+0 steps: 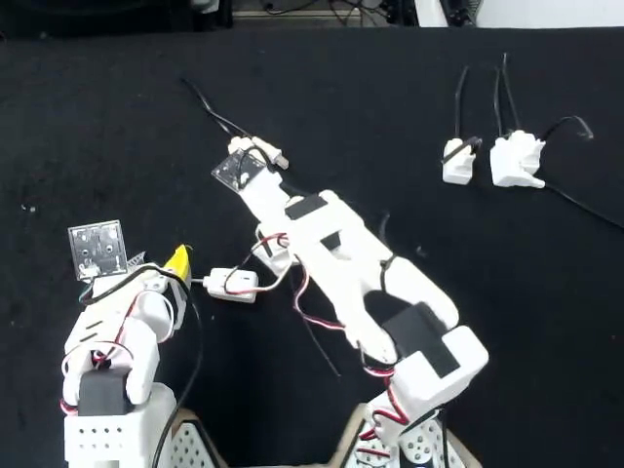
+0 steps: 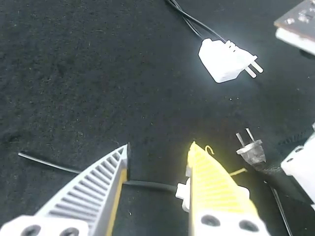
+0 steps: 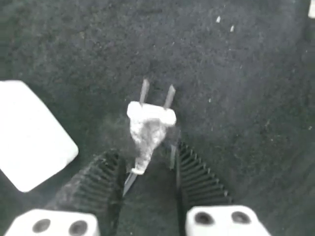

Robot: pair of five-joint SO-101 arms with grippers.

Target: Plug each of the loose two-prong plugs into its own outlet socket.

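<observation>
Right pincer (image 1: 252, 154) rests beside a plug (image 1: 274, 154) on the black table (image 1: 390, 97)

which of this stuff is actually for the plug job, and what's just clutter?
Job:
white two-prong plug
pale two-prong plug at the right gripper
white cabled blocks, likely sockets

Not the job:
circuit boards on the arms
thin black wire, one end free

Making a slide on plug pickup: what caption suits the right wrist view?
A two-prong plug lies just ahead of the right gripper on black cloth, a white block beside it.
</observation>
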